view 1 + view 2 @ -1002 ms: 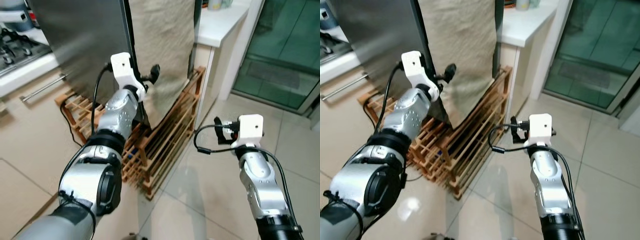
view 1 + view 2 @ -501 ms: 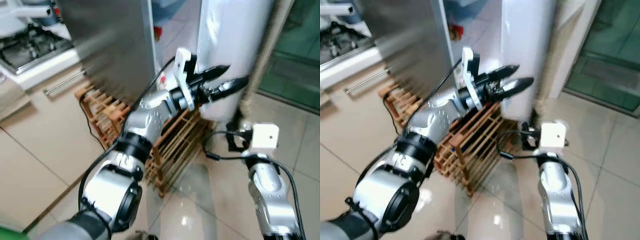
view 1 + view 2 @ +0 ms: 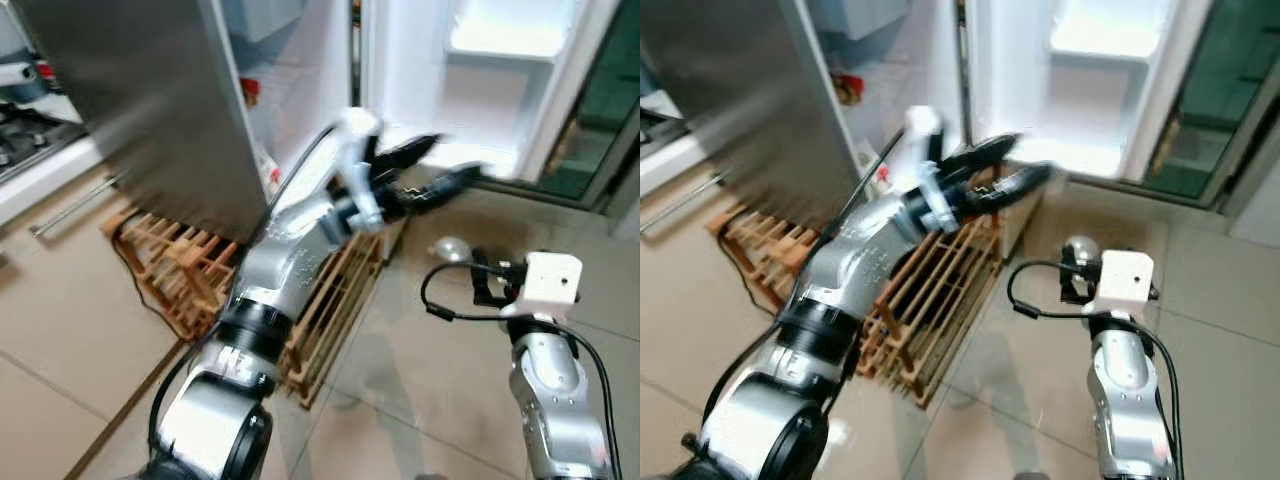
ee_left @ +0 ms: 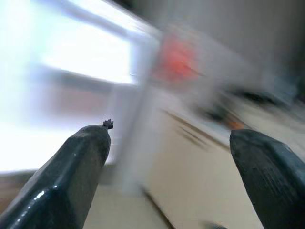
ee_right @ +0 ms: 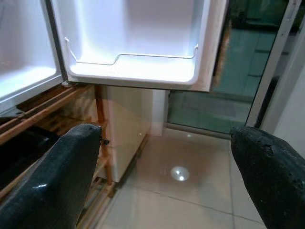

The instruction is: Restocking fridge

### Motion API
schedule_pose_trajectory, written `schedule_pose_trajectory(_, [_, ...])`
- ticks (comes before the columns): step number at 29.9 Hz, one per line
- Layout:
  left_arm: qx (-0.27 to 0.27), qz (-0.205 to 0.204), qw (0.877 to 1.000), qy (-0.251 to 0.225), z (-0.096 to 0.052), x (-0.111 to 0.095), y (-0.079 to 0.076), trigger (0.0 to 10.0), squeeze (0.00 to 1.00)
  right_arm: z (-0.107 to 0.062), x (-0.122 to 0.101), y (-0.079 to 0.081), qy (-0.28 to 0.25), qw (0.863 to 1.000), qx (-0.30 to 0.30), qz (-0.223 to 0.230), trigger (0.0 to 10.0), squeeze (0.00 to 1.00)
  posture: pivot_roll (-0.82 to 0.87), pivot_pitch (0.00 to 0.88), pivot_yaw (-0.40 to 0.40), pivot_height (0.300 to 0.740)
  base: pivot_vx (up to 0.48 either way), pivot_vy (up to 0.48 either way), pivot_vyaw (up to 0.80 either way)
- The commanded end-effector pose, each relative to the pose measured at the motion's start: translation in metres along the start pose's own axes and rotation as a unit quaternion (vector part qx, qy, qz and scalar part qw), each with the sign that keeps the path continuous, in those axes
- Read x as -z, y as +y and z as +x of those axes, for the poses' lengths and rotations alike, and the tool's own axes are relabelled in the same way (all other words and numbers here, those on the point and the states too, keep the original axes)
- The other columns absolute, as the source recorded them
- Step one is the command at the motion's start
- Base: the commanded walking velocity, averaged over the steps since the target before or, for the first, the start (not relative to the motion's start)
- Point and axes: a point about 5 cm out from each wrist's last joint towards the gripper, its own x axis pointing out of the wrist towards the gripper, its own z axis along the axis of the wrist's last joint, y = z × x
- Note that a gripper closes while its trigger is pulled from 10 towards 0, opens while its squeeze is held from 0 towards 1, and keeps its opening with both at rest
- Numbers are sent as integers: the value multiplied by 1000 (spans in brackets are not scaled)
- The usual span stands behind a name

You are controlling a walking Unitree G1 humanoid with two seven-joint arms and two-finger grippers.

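Beige floor tiles [image 3: 420,390] fill the lower half of the head views, with a green glass door [image 3: 610,110] at the far right. At the top of the frame stands the fridge [image 3: 300,70], the thing to be restocked: its steel side wall [image 3: 140,100] slants across the upper left, and its door [image 3: 490,80] is swung wide, showing a white inner side with moulded shelves. In the gap between the side wall and the door, part of the lit interior can be seen, with something small and red [image 3: 250,92] on a shelf; what it is cannot be told. Under the fridge sits a slatted wooden rack [image 3: 330,300], reaching toward the frame's centre.

Reaching up from the lower left, the left arm holds the left gripper [image 3: 430,172] near the middle of the frame, just in front of the lower edge of the open door. Its two black fingers [image 3: 412,152] are spread apart with nothing between them; the whole hand is blurred.

At the lower right, the right gripper [image 5: 157,157] hangs low over the tiles, well apart from the fridge. In its wrist view the fingers stand wide apart and empty, pointing at the bottom door shelf [image 5: 133,67] and the rack below it.
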Motion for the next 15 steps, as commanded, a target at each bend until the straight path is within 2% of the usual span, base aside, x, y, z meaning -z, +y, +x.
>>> schedule_pose_trajectory(1, [-130, 18, 991, -33, -37, -17, 35, 10000, 0, 7, -3, 7, 1, 1000, -22, 1, 10000, 0, -157, 0, 92, 740, 0, 0, 613])
schedule_pose_trajectory(2, [-130, 18, 991, -33, -37, -17, 35, 10000, 0, 7, -3, 7, 1, 1000, -22, 1, 10000, 0, -157, 0, 92, 740, 0, 0, 613])
schedule_pose_trajectory(3, [-194, 31, 980, -39, -75, -15, 48, 10000, 0, 11, -3, 12, 3, 999, -39, 0, 10000, 0, -126, 0, 68, 740, 0, 0, 606])
schedule_pose_trajectory(4, [-211, 39, 976, -40, -92, -12, 49, 10000, 0, 14, -4, 15, 3, 999, -51, 0, 10000, 0, -102, 0, 46, 740, 0, 0, 594])
schedule_pose_trajectory(5, [-211, 39, 976, -40, -92, -12, 49, 10000, 0, 14, -4, 15, 3, 999, -51, 0, 10000, 0, -102, 0, 46, 740, 0, 0, 594])
schedule_pose_trajectory(7, [-231, 47, 971, -44, -114, -7, 45, 10000, 0, 19, -5, 18, 4, 998, -66, 3, 10000, 0, -78, 0, 23, 740, 0, 0, 594])
schedule_pose_trajectory(8, [-231, 47, 971, -44, -114, -7, 45, 10000, 0, 19, -5, 18, 4, 998, -66, 3, 10000, 0, -78, 0, 23, 740, 0, 0, 587])
schedule_pose_trajectory(10, [-243, 33, 967, -62, -134, -5, 36, 10000, 0, 30, -8, 21, 7, 997, -78, 21, 10000, 0, -41, 0, -9, 740, 0, 0, 587])
schedule_pose_trajectory(15, [-252, 37, 966, -55, -131, 1, 32, 10000, 0, 39, -15, 24, -1, 996, -86, 28, 10000, 0, -46, 0, -18, 740, 0, 0, 587])
